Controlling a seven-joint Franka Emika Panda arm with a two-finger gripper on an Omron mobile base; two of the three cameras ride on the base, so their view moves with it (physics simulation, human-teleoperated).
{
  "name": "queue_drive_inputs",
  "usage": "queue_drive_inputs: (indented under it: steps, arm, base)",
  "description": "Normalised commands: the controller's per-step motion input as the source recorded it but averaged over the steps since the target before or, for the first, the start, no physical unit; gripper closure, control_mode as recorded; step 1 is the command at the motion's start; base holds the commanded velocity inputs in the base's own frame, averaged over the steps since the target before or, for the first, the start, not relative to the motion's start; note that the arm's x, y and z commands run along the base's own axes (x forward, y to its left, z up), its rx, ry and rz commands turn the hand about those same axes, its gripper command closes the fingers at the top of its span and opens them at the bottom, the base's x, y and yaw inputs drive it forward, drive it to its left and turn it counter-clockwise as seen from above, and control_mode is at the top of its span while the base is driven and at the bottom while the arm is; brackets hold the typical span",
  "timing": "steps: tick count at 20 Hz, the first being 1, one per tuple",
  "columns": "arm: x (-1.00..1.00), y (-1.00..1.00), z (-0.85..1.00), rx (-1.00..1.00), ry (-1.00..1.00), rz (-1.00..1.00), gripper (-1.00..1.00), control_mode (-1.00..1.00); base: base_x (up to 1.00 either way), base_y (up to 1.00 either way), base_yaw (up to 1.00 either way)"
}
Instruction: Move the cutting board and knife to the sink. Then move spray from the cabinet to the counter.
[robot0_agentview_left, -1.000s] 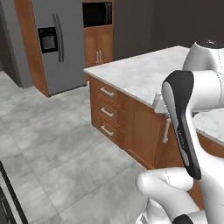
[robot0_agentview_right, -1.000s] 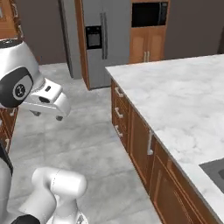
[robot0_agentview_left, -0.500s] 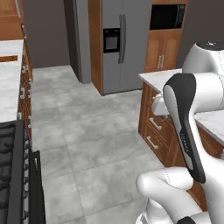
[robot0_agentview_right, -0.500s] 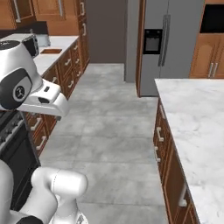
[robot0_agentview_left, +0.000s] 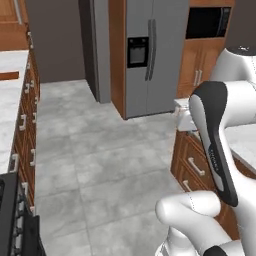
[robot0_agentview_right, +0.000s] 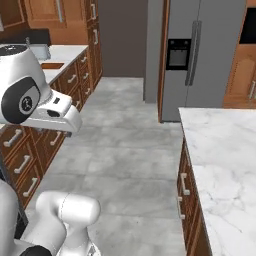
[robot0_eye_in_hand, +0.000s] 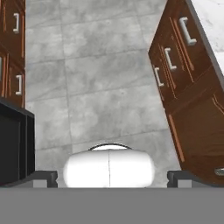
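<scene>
A tall grey double-door refrigerator (robot0_agentview_left: 150, 55) with a dark dispenser panel stands at the far end of a kitchen aisle floored in grey stone tile (robot0_agentview_left: 95, 165). To the right of the refrigerator, a white marble island worktop with grey veins (robot0_agentview_right: 225, 165) sits above brown wooden drawers with pale bar handles (robot0_agentview_right: 186, 195). A black built-in microwave (robot0_agentview_left: 207, 22), just right of the refrigerator, is set in a wooden column. Left of the refrigerator and across the aisle runs the counter (robot0_agentview_right: 62, 57), another white marble worktop over brown drawers. On it, well to the left of the refrigerator, lies the flat reddish-brown wooden cutting board (robot0_agentview_right: 51, 66), seen as a thin strip in the left base view (robot0_agentview_left: 9, 76); the knife cannot be made out at this distance. Brown wooden wall cabinets (robot0_agentview_right: 47, 12) hang above that counter, left of the refrigerator. A black cooker front (robot0_agentview_left: 17, 225) sits nearest the onlooker, farthest from the refrigerator. The white robot arm's two-finger gripper (robot0_eye_in_hand: 109, 177) points down at bare floor tile between the drawer rows, its small dark fingertips (robot0_eye_in_hand: 43, 177) spread wide apart with nothing between them.
</scene>
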Motion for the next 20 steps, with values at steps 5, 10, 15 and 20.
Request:
queue_drive_inputs:
  steps: [5,10,15,20]
  arm:
    - [0.0,0.0,0.0,0.0,0.0,0.0,-1.0,1.0]
    - [0.0,0.0,0.0,0.0,0.0,0.0,-1.0,1.0]
    - [0.0,0.0,0.0,0.0,0.0,0.0,-1.0,1.0]
    - [0.0,0.0,0.0,0.0,0.0,0.0,-1.0,1.0]
  base:
    - [1.0,0.21,0.12]
    - [1.0,0.0,0.02]
    - [1.0,-0.05,0.02]
    - [1.0,-0.03,0.04]
